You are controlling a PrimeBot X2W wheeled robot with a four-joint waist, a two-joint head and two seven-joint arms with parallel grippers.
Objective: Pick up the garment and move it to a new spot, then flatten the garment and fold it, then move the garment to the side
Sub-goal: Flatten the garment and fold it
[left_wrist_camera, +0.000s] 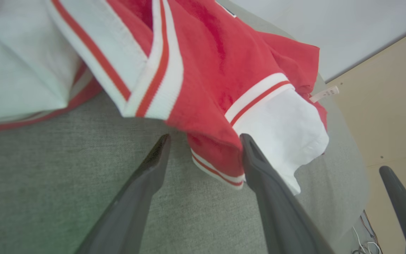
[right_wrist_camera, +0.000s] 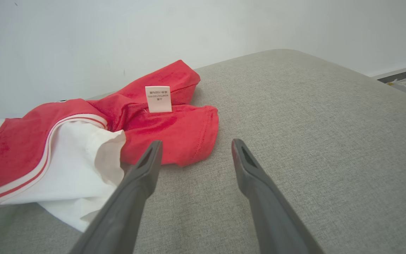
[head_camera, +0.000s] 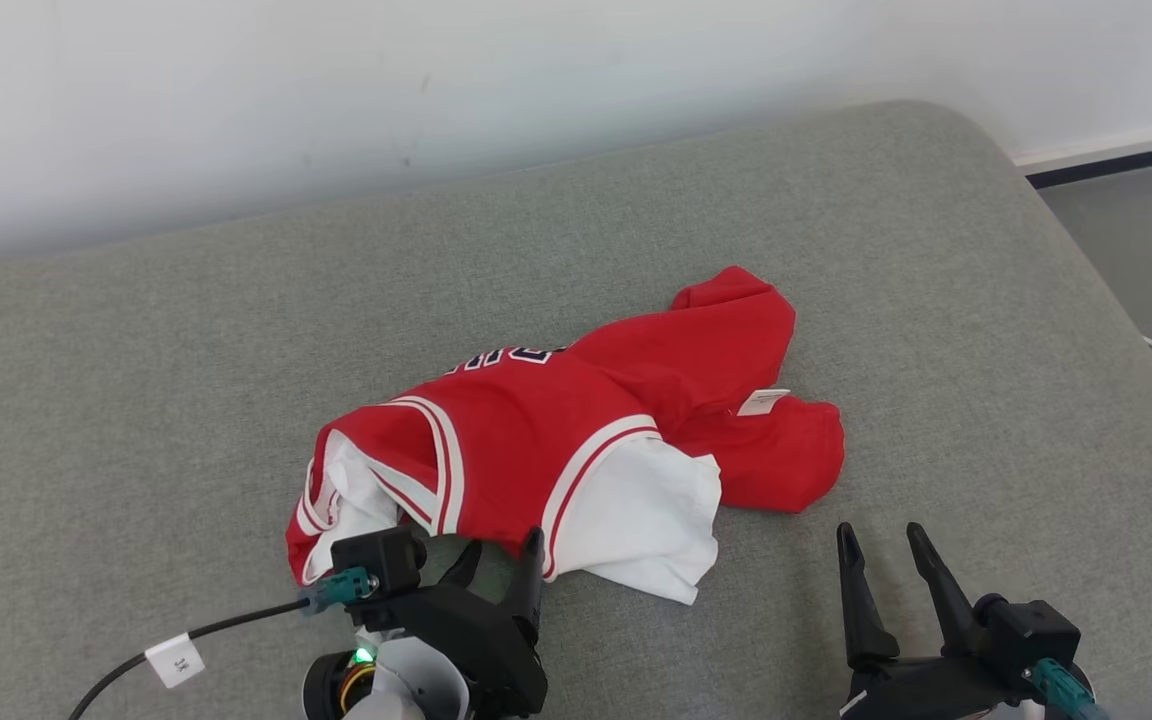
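While the crumpled red-and-white striped-trim jersey [head_camera: 576, 440] lies bunched on the grey woven cushion [head_camera: 936, 300], the left gripper [head_camera: 503, 545], wide open and empty at its near hem, should bite deep into what seems a doubled edge; the right gripper [head_camera: 879, 532], equally open and empty, stands just beside.

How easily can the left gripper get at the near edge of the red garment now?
Probably yes. The left gripper is open right at the garment's near edge, one finger seemingly against the cloth; a white-trimmed red fold lies between the fingertips.
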